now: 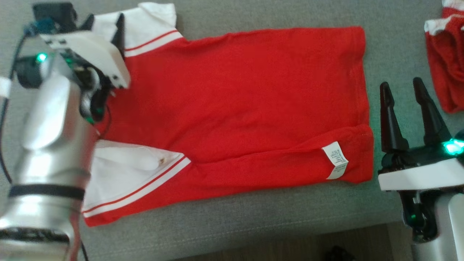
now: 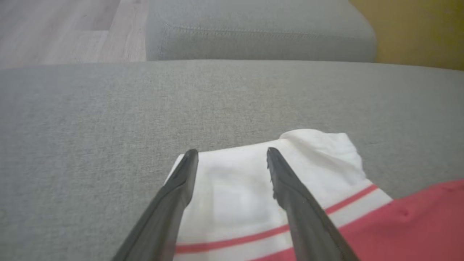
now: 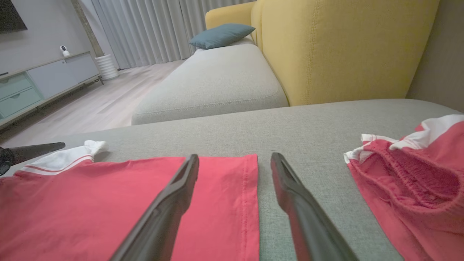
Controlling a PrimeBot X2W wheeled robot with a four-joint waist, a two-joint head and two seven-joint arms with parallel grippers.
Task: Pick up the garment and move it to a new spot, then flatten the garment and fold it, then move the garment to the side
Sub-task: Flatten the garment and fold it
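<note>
The left pincer (image 2: 232, 152) hung with its two dark fingers spread wide and nothing between them, poised just above the far white sleeve (image 2: 319, 159) of the garment. The right pincer (image 1: 400, 83) was equally spread and empty, and sat just beside the hem (image 1: 362, 101). In its wrist view one finger lay over the red cloth and the other over bare upholstery.

The garment (image 1: 239, 98) — a red shirt with white, red-striped sleeves — lay spread out sideways on the grey cushion (image 1: 235, 217), collar end toward the left arm and hem toward the right. The body looked smooth. Along the near edge a strip seemed turned over, with a white care label (image 1: 336, 160) showing, and the near sleeve (image 1: 123, 170) lay folded in over the body.

Judging from this, the move to a new spot and most of the flattening looked done. The fold proper had begun, and the shift to the side was yet to come. With both pincers at opposite ends, a grasp of sleeve and hem seemed the likely next step.

A second red garment (image 1: 447, 61) lay bunched near the cushion's far right corner, well apart from the shirt. Beyond were another grey cushion (image 3: 214, 83), a yellow sofa back (image 3: 344, 47) with a teal pillow (image 3: 221, 35), pale wooden floor (image 3: 98, 101), grey curtains (image 3: 145, 29) and a low cabinet (image 3: 43, 79).
</note>
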